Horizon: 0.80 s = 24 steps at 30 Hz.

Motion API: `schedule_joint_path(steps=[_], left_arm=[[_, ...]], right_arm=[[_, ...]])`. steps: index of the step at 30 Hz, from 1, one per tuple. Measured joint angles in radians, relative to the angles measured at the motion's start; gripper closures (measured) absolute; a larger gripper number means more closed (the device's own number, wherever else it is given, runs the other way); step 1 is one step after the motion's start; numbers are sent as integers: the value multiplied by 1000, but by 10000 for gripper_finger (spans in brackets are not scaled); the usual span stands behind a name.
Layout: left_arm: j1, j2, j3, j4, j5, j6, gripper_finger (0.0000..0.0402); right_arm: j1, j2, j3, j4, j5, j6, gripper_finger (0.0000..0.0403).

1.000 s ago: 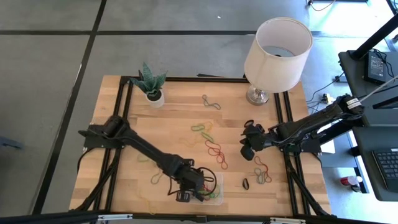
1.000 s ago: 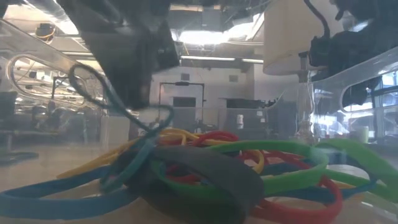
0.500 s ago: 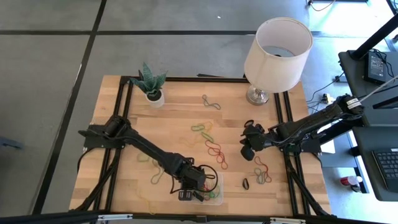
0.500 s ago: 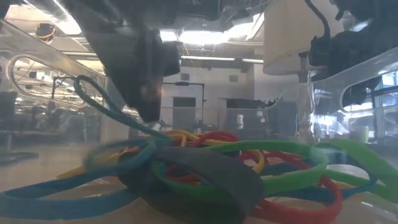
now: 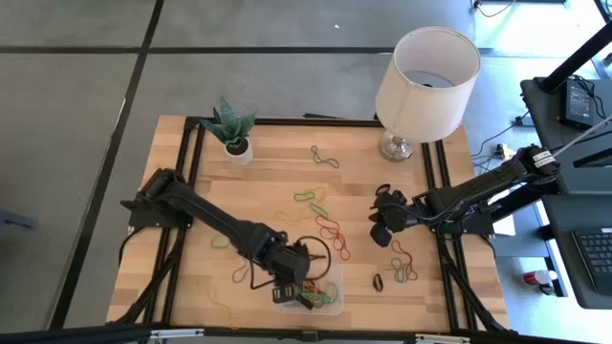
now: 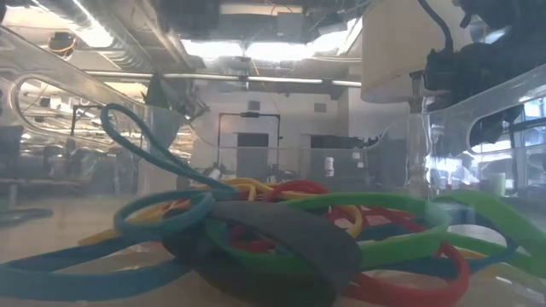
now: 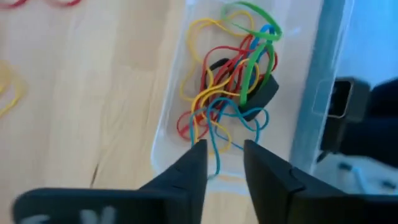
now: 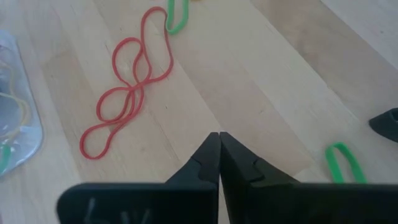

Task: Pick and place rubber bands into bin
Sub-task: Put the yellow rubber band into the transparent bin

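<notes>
Left hand (image 5: pixel 292 292) first: we see it hovering over the bin (image 5: pixel 332 304) at the front edge of the tabletop (image 5: pixel 277 172), its two fingers (image 7: pixel 186 171) spread apart with nothing between them. Our right hand (image 5: pixel 381 231) waits well apart, on the lamp's side of the tabletop, fingers pressed together and empty.

By size, the lamp (image 5: pixel 426 75) comes first, standing at the far right corner. A small potted plant (image 5: pixel 230 127) sits at the far left. Then the clear bin, which holds a tangled pile of rubber bands (image 7: pixel 233 81): green, red, yellow, blue and one broad black band, all heaped together. In the low view that same pile (image 6: pixel 281 230) fills the foreground, a blue loop rearing up at its left.

Loose bands lie scattered on the wood. A long red chain (image 8: pixel 127 84) lies near the right hand, a green one (image 8: pixel 342 160) beside it. More lie at mid-table (image 5: pixel 311 199), one far back (image 5: pixel 323 157), a cluster near the right front (image 5: pixel 402 268), and what looks like a small black band (image 5: pixel 378 282), though it is hard to make out from above. Pale ones (image 5: pixel 239 273) lie left of the bin.
</notes>
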Motion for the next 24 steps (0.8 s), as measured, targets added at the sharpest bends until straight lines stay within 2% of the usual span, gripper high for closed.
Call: schedule_joint_path(steps=[5,7,9,15,17,21,24], left_arm=[[-46,-54,-9,-118,-44,-98,380],[-80,-63,-21,-201,-51,-145,394],[-115,-68,-44,-253,-47,-197,398],[-228,-77,-142,-256,12,-393,400],[-262,-77,-172,-257,42,-510,400],[-335,-77,-220,-253,40,-769,398],[-393,-77,-238,-255,42,-783,392]], right_arm=[[0,0,0,0,0,4,395],[0,0,0,1,0,3,395],[0,0,0,2,0,7,395],[0,0,0,10,6,36,395],[0,0,0,10,8,61,395],[0,0,0,21,11,86,395],[0,0,0,32,11,89,395]])
